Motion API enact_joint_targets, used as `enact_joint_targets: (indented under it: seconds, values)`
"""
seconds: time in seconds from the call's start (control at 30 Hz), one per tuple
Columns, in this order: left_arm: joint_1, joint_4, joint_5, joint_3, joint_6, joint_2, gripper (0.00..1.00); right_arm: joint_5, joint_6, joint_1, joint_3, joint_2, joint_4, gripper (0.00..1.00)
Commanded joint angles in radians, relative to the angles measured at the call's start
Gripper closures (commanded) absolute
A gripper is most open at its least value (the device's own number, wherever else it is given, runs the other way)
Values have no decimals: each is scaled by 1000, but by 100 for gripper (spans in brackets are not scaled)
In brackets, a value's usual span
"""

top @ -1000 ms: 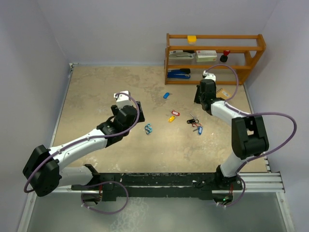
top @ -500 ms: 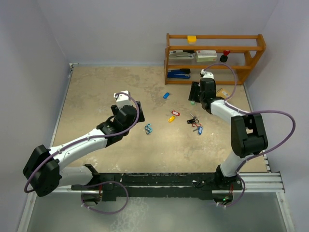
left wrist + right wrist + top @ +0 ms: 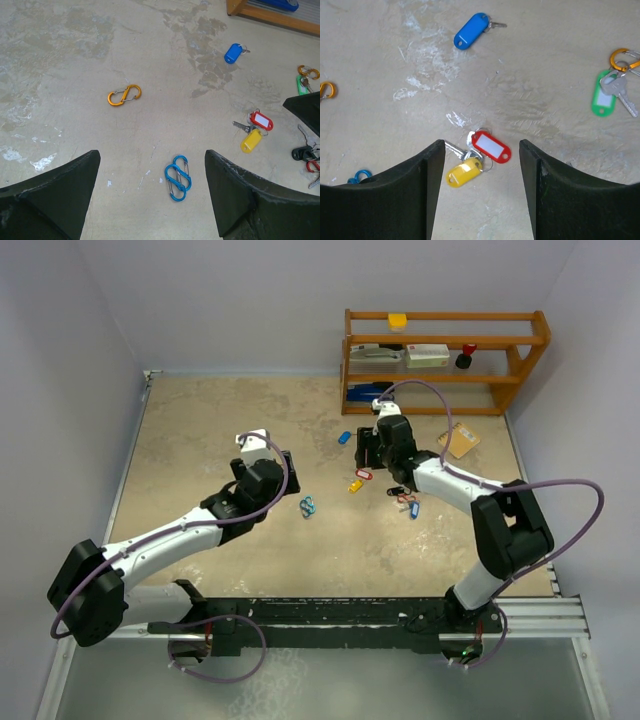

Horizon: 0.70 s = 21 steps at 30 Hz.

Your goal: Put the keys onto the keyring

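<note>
Right wrist view, near to far: my right gripper [image 3: 481,146] hangs with jaws apart and empty over the yellow key [image 3: 463,173] and red key [image 3: 491,147], which lie touching on the table [image 3: 560,45]. Farther off sit the blue key [image 3: 471,30], alone, and the green key [image 3: 603,95] beside an orange clip [image 3: 620,59] (joined or merely touching, I cannot tell). Left gripper [image 3: 152,160] is likewise wide and empty above the blue clips [image 3: 177,178]. Recommendation: I should turn the wrist so the jaws meet the red key's tag on its long sides, descend square, and close without dragging the yellow key along.
</note>
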Motion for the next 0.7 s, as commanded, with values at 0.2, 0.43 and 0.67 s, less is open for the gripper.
enact_joint_targets:
  seconds: [0.2,0.43,0.67]
  values:
    - [6,37,-6,-15,-52,15,18,24,6,9,-39,-64,-8,34]
    - [6,26,-60,-24,-70,27,18,23,6,9,-54,-119,-48,34]
    - [10,27,-57,38,-61,158,18,26,-10,9,-81,-177,-57,31]
